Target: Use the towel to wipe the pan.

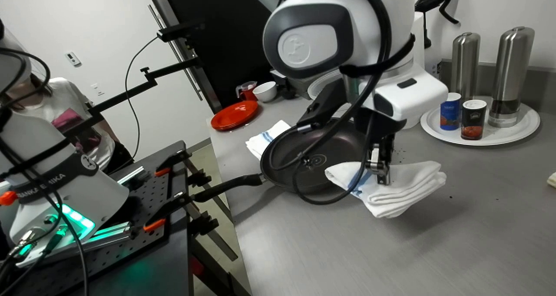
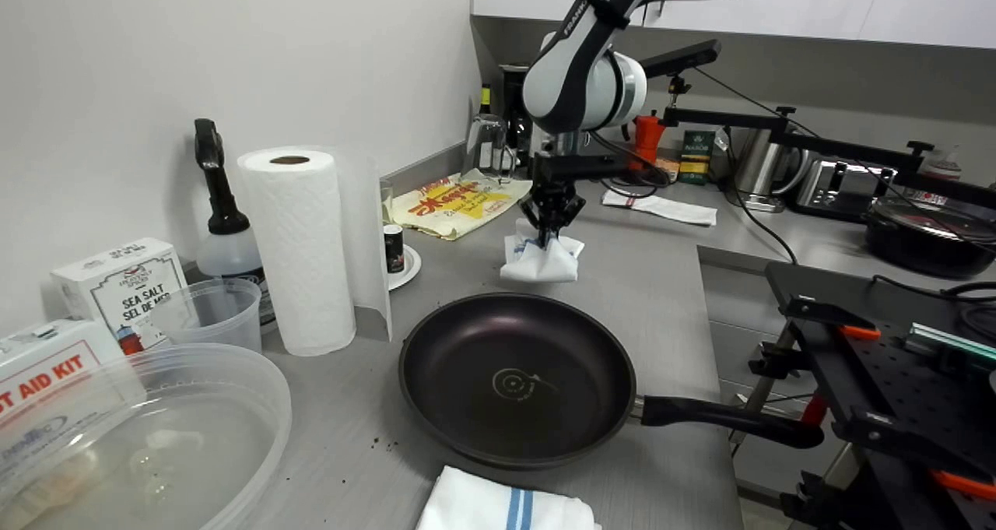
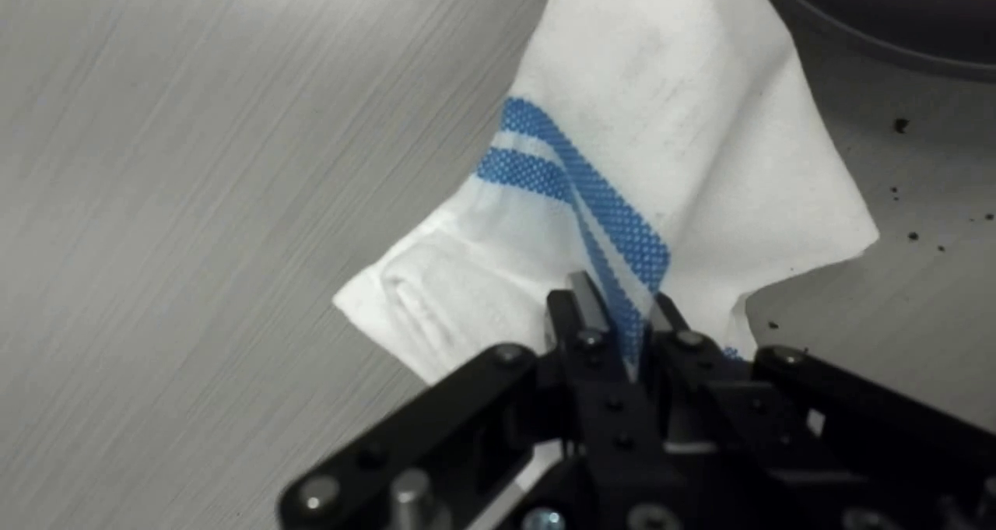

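Two fingers point(image 3: 566, 316): closed in on a pinched fold of cloth, the Robotiq gripper point(image 3: 620, 293) biting it at the stripes.
Striped dish towel point(image 3: 661, 156): under the fingertips, corners splaying to both sides and one flap reaching ahead; in an exterior view its shadow point(image 1: 434, 226) falls on the counter point(image 1: 325, 252) below, so I take it to be held off the surface.
Pinched fold: gripping near the middle probably leaves several layers below the fingers as a wiping pad, though loose corners could tuck under during a stroke.
Frying pan point(image 2: 498, 343): near the fingers, ahead and to one side, flat and open side up, presumably kept close so the cloth need only cross the rim; whether towel and rim touch, I cannot tell.
Pan handle point(image 2: 731, 418): pointing away from the fingers, out over the counter's edge, likely to leave the arm room; with no hand on it, the pan may slide when pressed.
Second blue-striped towel point(image 2: 482, 503): across the pan from the fingers, folded flat beside the rim, perhaps a spare.
Dark specks point(image 3: 901, 125): on the counter beside the fingers, outside the pan.
Pan's look: black, shallow, smooth, with a pale round emblem point(image 2: 511, 384) and a reddish sheen; a thin film would not show.
Towel's look: white, two blue stripes point(image 3: 615, 215), thickly layered, faint grey smudges on the flap ahead of the fingertips.
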Robot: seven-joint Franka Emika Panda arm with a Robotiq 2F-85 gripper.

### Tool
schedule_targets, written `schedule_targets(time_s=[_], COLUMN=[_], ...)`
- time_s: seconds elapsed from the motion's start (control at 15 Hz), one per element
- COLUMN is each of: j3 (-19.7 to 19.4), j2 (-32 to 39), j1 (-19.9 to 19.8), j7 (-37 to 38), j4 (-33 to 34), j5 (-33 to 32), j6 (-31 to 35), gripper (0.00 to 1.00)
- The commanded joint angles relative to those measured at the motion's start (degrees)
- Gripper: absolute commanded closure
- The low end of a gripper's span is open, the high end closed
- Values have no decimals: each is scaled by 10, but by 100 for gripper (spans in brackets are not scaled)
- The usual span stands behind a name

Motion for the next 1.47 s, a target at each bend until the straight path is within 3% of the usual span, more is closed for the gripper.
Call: schedule_targets(time_s=[0.0, 0.4, 0.67, 0.93, 1.13, 1.4], j3=[0, 25, 38, 6, -40, -88], j2=[-103, -193, -201, -144, -90, -22], j1=[2, 28, 78, 156, 217, 269], j7=[-41, -77, -67, -2, 58, 105], j4=[-91, -177, -217, -219, -202, -171], j5=[-8, -18, -55, -160, -239, -284], j6=[-3, -19, -23, 23, 46, 51], gripper=[98, 98, 98, 98, 98, 98])
